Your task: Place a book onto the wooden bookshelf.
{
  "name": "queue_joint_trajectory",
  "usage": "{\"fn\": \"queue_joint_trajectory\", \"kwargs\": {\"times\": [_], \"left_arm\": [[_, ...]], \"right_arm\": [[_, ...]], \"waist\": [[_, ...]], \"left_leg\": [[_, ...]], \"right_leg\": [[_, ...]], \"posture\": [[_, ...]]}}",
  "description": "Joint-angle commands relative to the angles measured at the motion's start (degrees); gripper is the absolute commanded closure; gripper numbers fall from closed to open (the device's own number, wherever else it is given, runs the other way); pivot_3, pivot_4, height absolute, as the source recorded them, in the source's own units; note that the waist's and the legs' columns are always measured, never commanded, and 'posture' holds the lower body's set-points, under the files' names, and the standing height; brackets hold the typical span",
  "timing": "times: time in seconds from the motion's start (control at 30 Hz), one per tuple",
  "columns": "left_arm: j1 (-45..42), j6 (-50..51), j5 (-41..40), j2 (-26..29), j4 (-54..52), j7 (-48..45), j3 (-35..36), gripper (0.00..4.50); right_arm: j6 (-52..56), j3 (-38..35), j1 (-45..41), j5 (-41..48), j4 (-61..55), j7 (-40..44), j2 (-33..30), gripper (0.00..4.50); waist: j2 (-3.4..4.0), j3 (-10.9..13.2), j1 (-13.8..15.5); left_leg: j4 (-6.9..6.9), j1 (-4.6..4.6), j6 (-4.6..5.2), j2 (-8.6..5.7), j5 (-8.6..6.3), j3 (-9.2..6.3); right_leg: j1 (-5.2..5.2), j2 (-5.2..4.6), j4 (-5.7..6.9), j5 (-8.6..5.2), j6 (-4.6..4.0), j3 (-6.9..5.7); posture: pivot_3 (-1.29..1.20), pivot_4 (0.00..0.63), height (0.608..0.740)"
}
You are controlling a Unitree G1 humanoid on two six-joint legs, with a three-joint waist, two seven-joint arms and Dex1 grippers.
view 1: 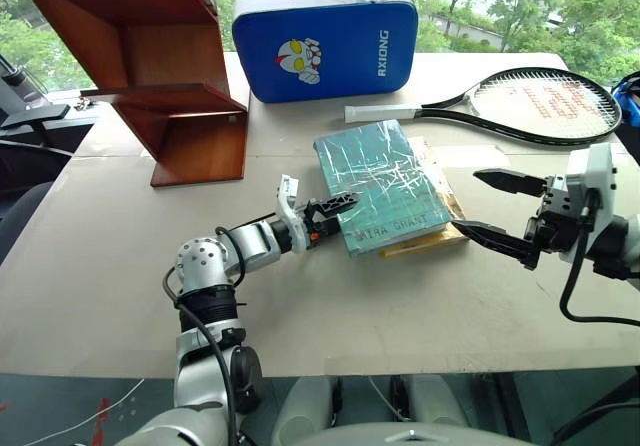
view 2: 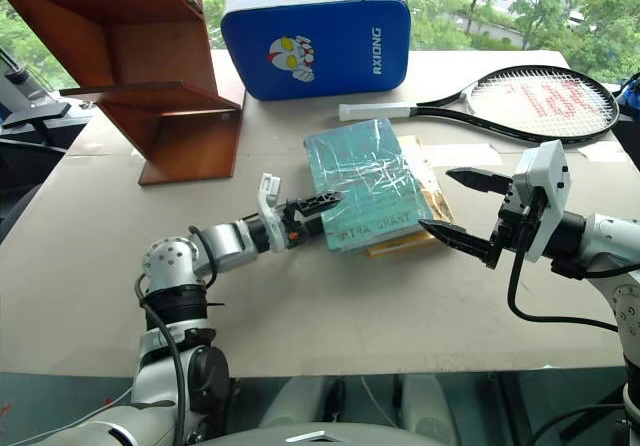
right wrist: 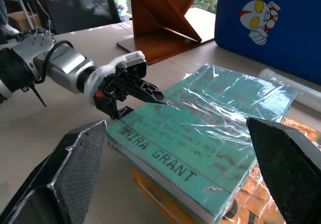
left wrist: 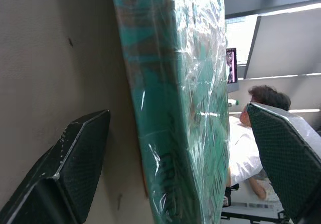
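Lay flat near the middle of the bench [view 1: 120,266]: the teal-green book [view 1: 385,184], plastic-wrapped, dark lettering along its near edge, stacked on an orange-yellow book [view 1: 440,228] whose edge peeked out beneath on the right and near sides. Reached in from the left: left tool [view 1: 337,209], fingers spread wide and straddling the book's near-left corner, one finger [right wrist: 143,89] over the cover, the other [left wrist: 75,153] down beside the book's edge at bench level; not clamped on it, and contact with the cover could not be told. Hovered just off the book's right side: right tool [view 1: 495,206], jaws wide apart, empty, one finger [view 1: 510,180] up and one [view 1: 495,238] low near the orange-yellow book's corner, touching nothing. Stood at the bench's far left, well apart from the books: the wooden bookshelf [view 1: 170,66], reddish-brown with slanted panels. Beyond the books: a blue padded case [view 1: 325,41] upright at the far edge, and a tennis racket [view 1: 520,104] lying flat to the right of it. Seen past the book in the left wrist view: a person [left wrist: 248,143] in white.
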Motion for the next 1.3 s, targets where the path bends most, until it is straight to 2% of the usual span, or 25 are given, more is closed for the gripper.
{"fn": "queue_joint_trajectory", "kwargs": {"times": [0.03, 0.17, 0.37, 0.47, 0.53, 0.6, 0.67, 0.83, 0.97, 1.03, 1.1, 1.2, 1.3], "left_arm": [[-1.72, -1.62, 2.98, -0.26, 4.87, -2.2, -1.53, 0.26], [-4.33, -1.43, 3.94, -0.42, 6.71, -4.6, -1.94, 1.65], [-6.62, -4.37, 0.58, -1.87, 0.3, -2.32, 2.51, 4.34], [-5.8, -5.57, 0.3, -0.72, -10.75, -3.25, 0.45, 4.43], [-4.86, -6.76, 2.93, 2.92, -20.48, -7.08, -4.61, 4.43], [-3.96, -15.23, 11.63, 9.21, -30.46, -13.91, -12.46, 4.43], [-4.26, -29.71, 25.97, 16.86, -35.25, -19.15, -20.23, 4.43], [-10.14, -57.19, 53.19, 33.44, -35.18, -25.41, -28.6, 4.43], [-14.77, -70.34, 70.62, 46.41, -33.95, -30.05, -33.23, 4.43], [-15.95, -71.97, 79.94, 52.79, -33.29, -31.59, -35.18, 4.43], [-15.73, -69.27, 86.23, 56.08, -32.78, -29.77, -33.62, 4.43], [-12.17, -68.36, 90.94, 59.05, -32.02, -29.23, -30.88, 4.43], [-9.04, -69.36, 92.68, 60.76, -29.48, -29.98, -29.4, 4.43]], "right_arm": [[-1.03, -2.63, 1.77, 2.35, -2.3, -1.24, -0.41, 0.02], [-1.97, -3.46, 3.54, 2.92, -2.15, -0.69, -2.19, 0.0], [-2.71, -3.97, 3.89, 3.71, -1.39, -0.69, -3.66, 0.0], [-2.7, -4.71, 3.18, 5.32, -0.66, -0.5, -4.12, 0.0], [-2.74, -5.07, 2.42, 6.28, 0.49, -0.04, -4.67, 0.0], [-1.18, -6.02, 0.93, 10.38, 2.97, 1.68, -5.58, 0.0], [-0.37, -6.34, -1.1, 12.74, 5.81, 2.55, -6.48, 0.0], [-0.94, -4.8, -5.81, 13.49, 10.7, 4.96, -7.84, 0.0], [-1.3, -2.95, -10.88, 13.24, 14.54, 6.55, -8.18, 0.0], [-1.6, -1.98, -14.11, 13.3, 16.46, 6.83, -7.66, 0.0], [-1.07, -1.66, -17.81, 15.11, 18.26, 5.97, -6.22, 0.0], [0.49, -1.88, -23.43, 18.67, 19.82, 3.06, -4.08, 0.0], [-1.17, -0.31, -26.69, 16.26, 20.77, 1.84, -3.13, 0.0]], "waist": [[0.0, -0.01, 0.11], [-0.01, 0.0, 0.04], [-0.05, 0.02, -0.05], [-0.18, 0.12, -0.15], [-0.27, 0.18, -0.27], [-0.26, 0.19, -0.24], [-0.23, 0.18, -0.17], [-0.3, 0.24, -0.06], [-0.4, 0.36, -0.1], [-0.36, 0.42, -0.2], [-0.3, 0.48, -0.32], [-0.33, 0.53, -0.37], [-0.38, 0.58, -0.17]], "left_leg": [[0.02, 0.01, 0.0, -0.01, 0.0, 0.0], [0.03, 0.01, -0.01, -0.04, 0.01, 0.01], [0.03, 0.01, -0.02, 0.0, 0.02, -0.01], [0.02, -0.02, -0.02, 0.0, 0.02, 0.0], [0.0, -0.04, -0.04, 0.02, 0.02, 0.0], [-0.03, -0.04, -0.05, 0.03, 0.02, 0.0], [-0.07, 0.0, -0.06, 0.01, 0.03, 0.03], [-0.12, 0.06, -0.08, 0.0, 0.04, 0.05], [-0.22, -0.09, -0.04, 0.0, 0.02, 0.04], [-0.28, -0.1, -0.02, -0.01, 0.01, 0.06], [-0.33, -0.1, 0.0, -0.01, 0.01, 0.08], [-0.29, -0.1, 0.01, 0.05, 0.01, 0.06], [-0.23, -0.12, 0.04, 0.08, -0.01, 0.06]], "right_leg": [[0.02, 0.0, 0.0, 0.0, 0.0, -0.01], [0.04, -0.03, 0.0, 0.0, 0.0, 0.0], [0.03, -0.02, 0.0, 0.0, 0.0, -0.01], [0.01, -0.02, -0.02, 0.0, 0.0, 0.0], [-0.02, -0.01, -0.03, 0.0, 0.0, 0.01], [-0.03, 0.0, -0.05, 0.0, 0.0, 0.02], [-0.02, 0.0, -0.07, 0.0, 0.0, 0.03], [0.04, 0.02, -0.13, 0.0, -0.02, 0.03], [-0.03, 0.02, -0.31, -0.01, -0.02, 0.01], [-0.04, 0.01, -0.38, -0.01, -0.01, 0.02], [-0.05, 0.03, -0.42, 0.0, 0.0, 0.03], [-0.07, 0.13, -0.29, -0.01, 0.0, 0.01], [-0.09, 0.14, -0.22, -0.01, 0.0, 0.0]], "posture": [[0.0, 0.15, 0.74], [0.0, 0.15, 0.74], [0.0, 0.15, 0.74], [0.0, 0.15, 0.74], [0.0, 0.15, 0.74], [0.0, 0.15, 0.74], [0.0, 0.15, 0.74], [0.0, 0.15, 0.74], [0.0, 0.15, 0.74], [0.0, 0.15, 0.74], [0.0, 0.15, 0.74], [0.0, 0.15, 0.74], [0.0, 0.15, 0.74]]}}
